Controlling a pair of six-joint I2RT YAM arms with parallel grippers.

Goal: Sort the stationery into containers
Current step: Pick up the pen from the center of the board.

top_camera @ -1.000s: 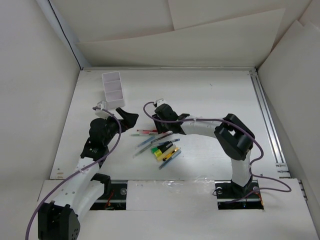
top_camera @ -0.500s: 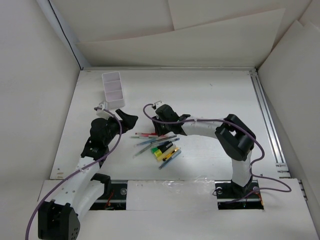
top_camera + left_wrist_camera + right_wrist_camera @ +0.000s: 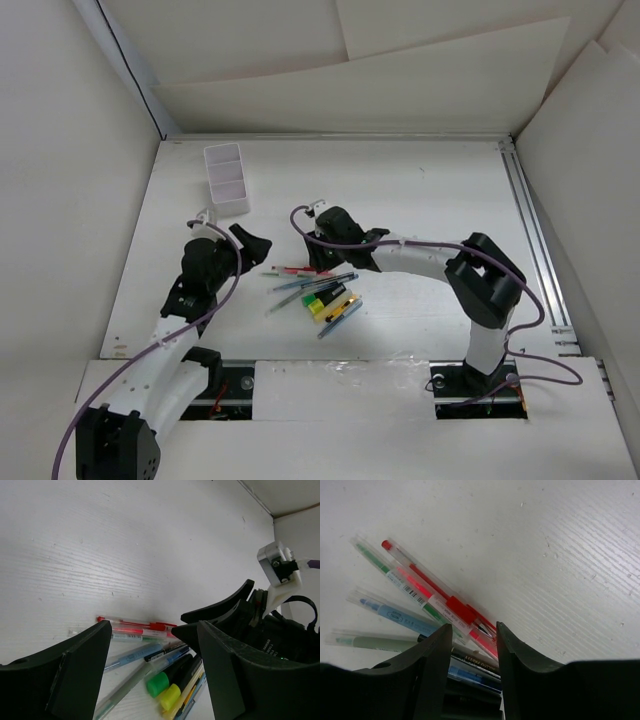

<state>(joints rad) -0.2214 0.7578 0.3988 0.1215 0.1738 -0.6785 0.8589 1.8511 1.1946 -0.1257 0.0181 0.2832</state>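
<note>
Two red pens (image 3: 420, 577) lie side by side under my right gripper (image 3: 473, 627), its fingers spread narrowly astride their tips; I'd centre on one and pinch low so the neighbour isn't dragged. My left gripper (image 3: 152, 625) hovers spread beside the pile; highlighters (image 3: 162, 690) crowd close, and the white container (image 3: 228, 178) sits well apart, far-left.

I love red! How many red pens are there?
2. One red pen lies at the pile's far edge, the other red pen beside it. More may hide underneath.
</note>
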